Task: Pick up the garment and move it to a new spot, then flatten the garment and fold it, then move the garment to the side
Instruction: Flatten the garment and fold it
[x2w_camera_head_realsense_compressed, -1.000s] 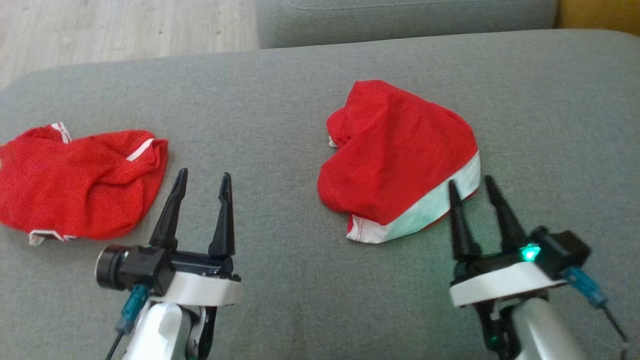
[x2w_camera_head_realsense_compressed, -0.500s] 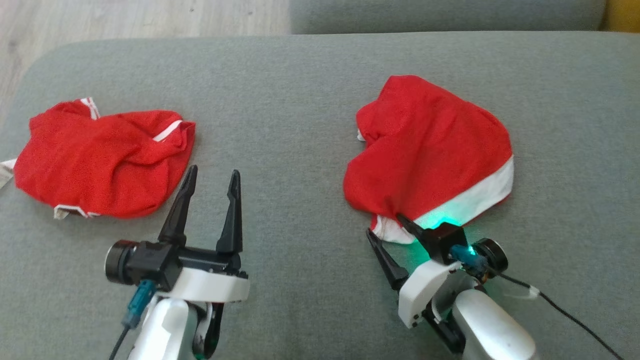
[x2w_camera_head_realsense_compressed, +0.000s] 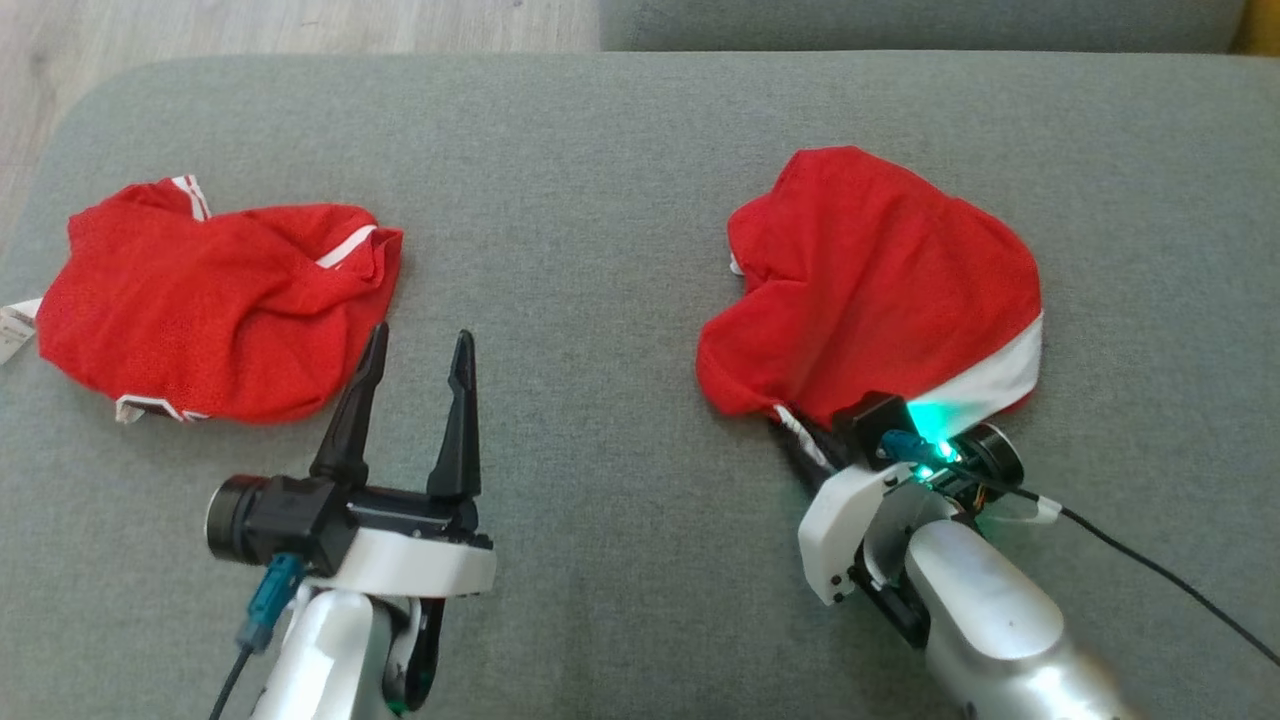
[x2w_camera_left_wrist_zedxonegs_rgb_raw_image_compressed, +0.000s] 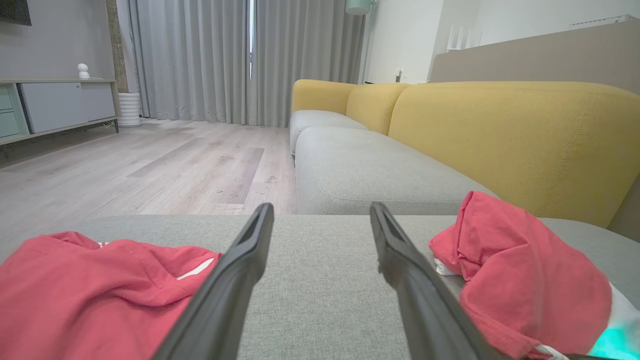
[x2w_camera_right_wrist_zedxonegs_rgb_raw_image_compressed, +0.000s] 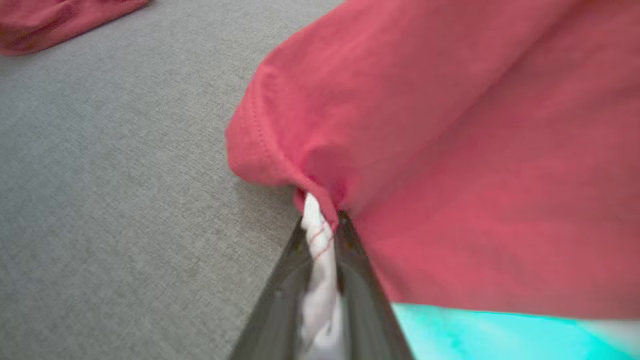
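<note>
I'm working in a living room.
I'm seeing a yellow-backed sofa (x2w_camera_left_wrist_zedxonegs_rgb_raw_image_compressed: 500, 140), grey curtains (x2w_camera_left_wrist_zedxonegs_rgb_raw_image_compressed: 200, 60), a wood floor (x2w_camera_left_wrist_zedxonegs_rgb_raw_image_compressed: 150, 165) and a sideboard (x2w_camera_left_wrist_zedxonegs_rgb_raw_image_compressed: 65, 105).

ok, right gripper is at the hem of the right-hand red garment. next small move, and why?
Probably a short lift of the right gripper straight up. Its jaws pinch the white hem of the red garment, whose bulk lies slack on the grey cushion. A small lift would test the grip before carrying. The left gripper is open, holding nothing.
</note>
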